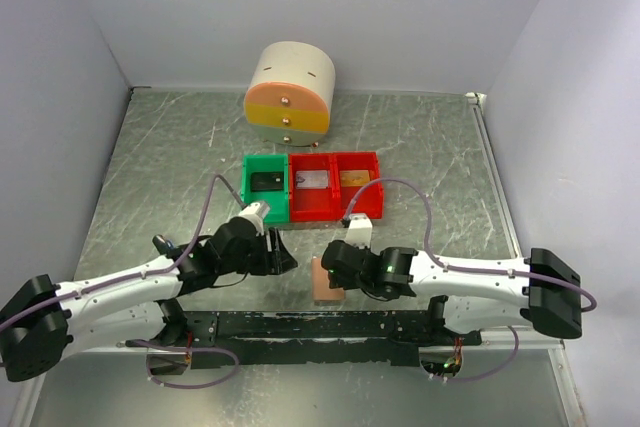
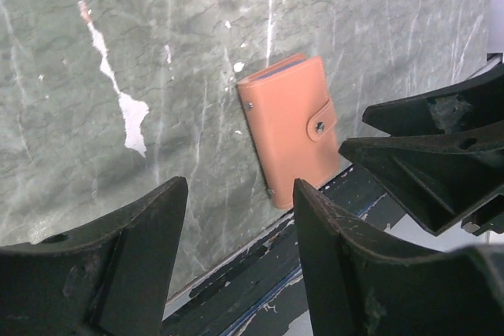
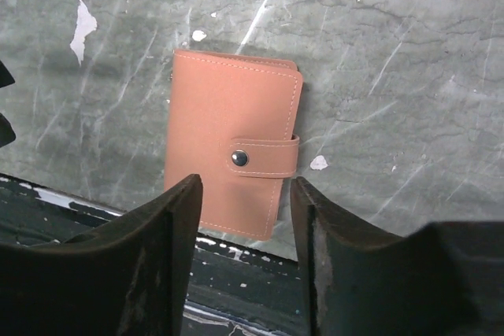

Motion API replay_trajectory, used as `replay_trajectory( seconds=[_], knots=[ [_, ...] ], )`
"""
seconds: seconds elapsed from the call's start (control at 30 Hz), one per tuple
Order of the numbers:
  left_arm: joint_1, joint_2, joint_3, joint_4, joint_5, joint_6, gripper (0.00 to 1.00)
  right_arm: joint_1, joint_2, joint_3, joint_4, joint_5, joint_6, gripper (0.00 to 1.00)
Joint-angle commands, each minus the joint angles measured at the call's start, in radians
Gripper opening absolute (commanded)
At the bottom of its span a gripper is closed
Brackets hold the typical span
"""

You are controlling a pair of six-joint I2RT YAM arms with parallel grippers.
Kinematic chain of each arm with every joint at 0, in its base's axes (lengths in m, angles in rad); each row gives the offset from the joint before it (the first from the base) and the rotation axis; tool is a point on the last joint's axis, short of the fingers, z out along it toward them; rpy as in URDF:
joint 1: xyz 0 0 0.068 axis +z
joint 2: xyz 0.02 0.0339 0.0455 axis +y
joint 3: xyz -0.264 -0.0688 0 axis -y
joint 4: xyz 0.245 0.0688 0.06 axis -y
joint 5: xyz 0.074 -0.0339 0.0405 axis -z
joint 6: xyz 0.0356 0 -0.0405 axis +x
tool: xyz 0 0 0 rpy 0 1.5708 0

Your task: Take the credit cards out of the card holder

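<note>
Grey-green marbled table point(image 1: 420, 137) logged, white scuffs noted on surface. Tan card holder point(image 3: 228, 155) found flat on it, closed, snap strap fastened, just beside black base rail point(image 1: 300, 327) at near edge. Green bin point(image 1: 266, 215) and red bins point(image 1: 312, 213) set in one row mid-table, sides touching, green leftmost. Round cream-and-orange drawer unit point(image 1: 290, 92) placed behind bins, near back wall.
</note>
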Motion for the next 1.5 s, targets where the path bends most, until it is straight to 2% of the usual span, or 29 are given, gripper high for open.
replay_trajectory(
  seconds=[0.0, 0.2, 0.43, 0.57, 0.63, 0.67, 0.87, 1.13, 1.23, 1.37, 1.47],
  knots=[
    [-0.016, -0.053, -0.055, 0.045, -0.089, -0.074, 0.67, 0.007, 0.019, 0.019, 0.004, 0.005, -0.046, 0.47],
    [-0.017, -0.152, -0.082, 0.004, -0.129, -0.087, 0.65, 0.007, 0.083, 0.055, -0.002, 0.023, -0.04, 0.45],
    [-0.017, -0.195, -0.117, 0.021, -0.124, -0.114, 0.64, 0.007, 0.182, 0.139, -0.038, 0.062, -0.066, 0.41],
    [-0.017, -0.257, -0.158, 0.048, -0.151, -0.142, 0.74, 0.008, 0.24, 0.165, -0.061, 0.068, -0.059, 0.4],
    [-0.017, -0.285, -0.167, 0.038, -0.164, -0.148, 0.97, 0.009, 0.258, 0.163, -0.062, 0.063, -0.054, 0.39],
    [-0.017, -0.298, -0.169, 0.03, -0.172, -0.148, 1.0, 0.009, 0.266, 0.163, -0.062, 0.061, -0.052, 0.39],
    [-0.017, -0.347, -0.177, 0.015, -0.184, -0.12, 1.0, 0.01, 0.315, 0.175, -0.094, 0.065, -0.038, 0.36],
    [-0.017, -0.332, -0.212, 0.116, -0.13, -0.108, 0.93, 0.018, 0.383, 0.184, -0.123, 0.071, -0.022, 0.32],
    [-0.017, -0.28, -0.205, 0.167, -0.084, -0.071, 0.88, 0.023, 0.395, 0.185, -0.128, 0.072, -0.012, 0.26],
    [-0.017, -0.155, -0.132, 0.123, -0.061, -0.039, 0.83, 0.026, 0.379, 0.165, -0.102, 0.069, -0.008, 0.15],
    [-0.017, -0.049, -0.096, 0.132, -0.027, -0.027, 0.8, 0.025, 0.347, 0.144, -0.082, 0.072, 0.003, 0.12]
  ],
)
